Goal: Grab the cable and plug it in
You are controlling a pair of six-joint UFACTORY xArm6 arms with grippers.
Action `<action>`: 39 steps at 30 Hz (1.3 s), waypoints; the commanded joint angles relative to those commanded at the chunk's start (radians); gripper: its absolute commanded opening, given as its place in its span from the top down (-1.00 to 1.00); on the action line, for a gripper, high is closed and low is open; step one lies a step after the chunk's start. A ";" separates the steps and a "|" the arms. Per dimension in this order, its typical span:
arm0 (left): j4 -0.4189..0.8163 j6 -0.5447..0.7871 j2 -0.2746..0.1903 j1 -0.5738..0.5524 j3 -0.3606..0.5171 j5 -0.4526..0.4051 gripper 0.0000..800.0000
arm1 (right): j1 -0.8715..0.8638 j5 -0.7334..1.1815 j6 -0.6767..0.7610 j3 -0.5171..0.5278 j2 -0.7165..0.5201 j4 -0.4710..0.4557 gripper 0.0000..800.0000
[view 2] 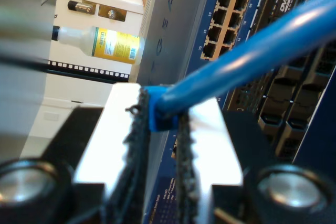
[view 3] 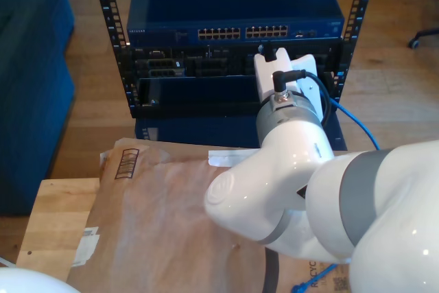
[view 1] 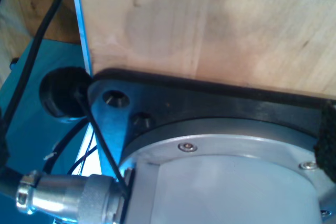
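While my first gripper was open, its wrist view had a wood board (view 1: 210, 19) over a black base plate (view 1: 210, 103); no writing there.

2nd wrist view: my second gripper (view 2: 160, 129) pinched the cable (view 2: 247, 59) by its blue plug, near the switch (view 2: 231, 9) ports. Best go slow, line up w/ one port. "DVD" showed.

Exterior view: cable at right, switch up top, cardboard (view 3: 158, 217) w/ barcode.

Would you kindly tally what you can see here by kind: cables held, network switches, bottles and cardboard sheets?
Blue cable, clamped in my second gripper: 1
Blue network switch: 1
Bottle with a yellow label: 1
Cardboard sheet: 1
Total: 4
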 joint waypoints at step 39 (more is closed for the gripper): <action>0.000 0.000 0.000 0.000 0.000 0.000 -1.00 | -0.163 -0.218 0.511 -0.160 0.362 -0.201 1.00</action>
